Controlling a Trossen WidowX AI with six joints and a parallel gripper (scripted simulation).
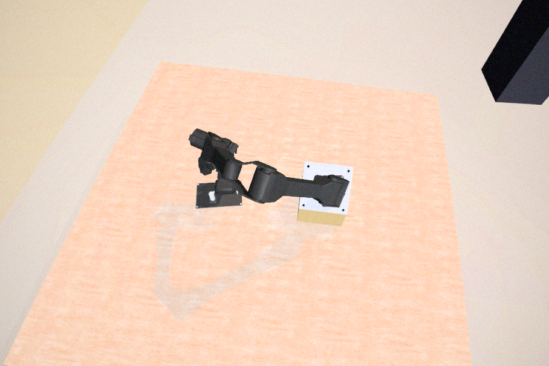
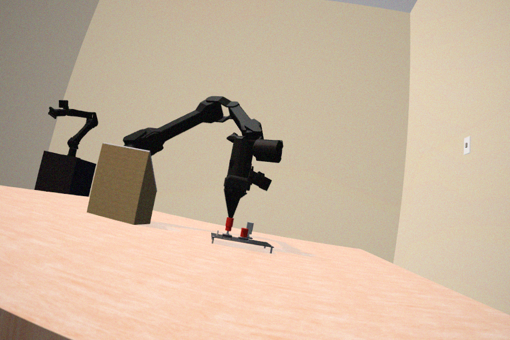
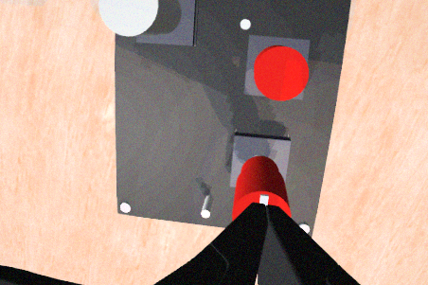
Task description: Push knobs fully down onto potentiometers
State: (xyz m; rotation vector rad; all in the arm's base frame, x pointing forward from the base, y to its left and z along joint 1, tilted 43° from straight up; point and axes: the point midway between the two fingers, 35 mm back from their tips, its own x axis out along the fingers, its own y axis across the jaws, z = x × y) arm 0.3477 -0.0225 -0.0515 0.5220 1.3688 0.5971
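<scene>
black and pressed together, the gripper (image 2: 231,216) (image 3: 262,218) grips nothing; its closed tips meet the top of the taller red knob (image 2: 229,223) (image 3: 261,183), raised above its potentiometer on the circuit board (image 1: 204,202) (image 2: 257,242) (image 3: 161,129), near a lower red knob (image 2: 244,232) (image 3: 281,73).

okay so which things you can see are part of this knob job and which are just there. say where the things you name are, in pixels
Part of the job:
- dark rectangular circuit board (image 1: 204,202) (image 3: 161,119)
- tall red cylindrical knob (image 2: 229,223) (image 3: 261,181)
- black gripper (image 2: 231,216) (image 3: 262,218), jaws shut

Just there, apparently:
- short red round knob (image 2: 244,232) (image 3: 281,73), looks already seated
- white light switch (image 2: 466,145) on the wall

Unclear: white round knob (image 1: 211,196) (image 3: 128,4), possibly the second to push.
</scene>
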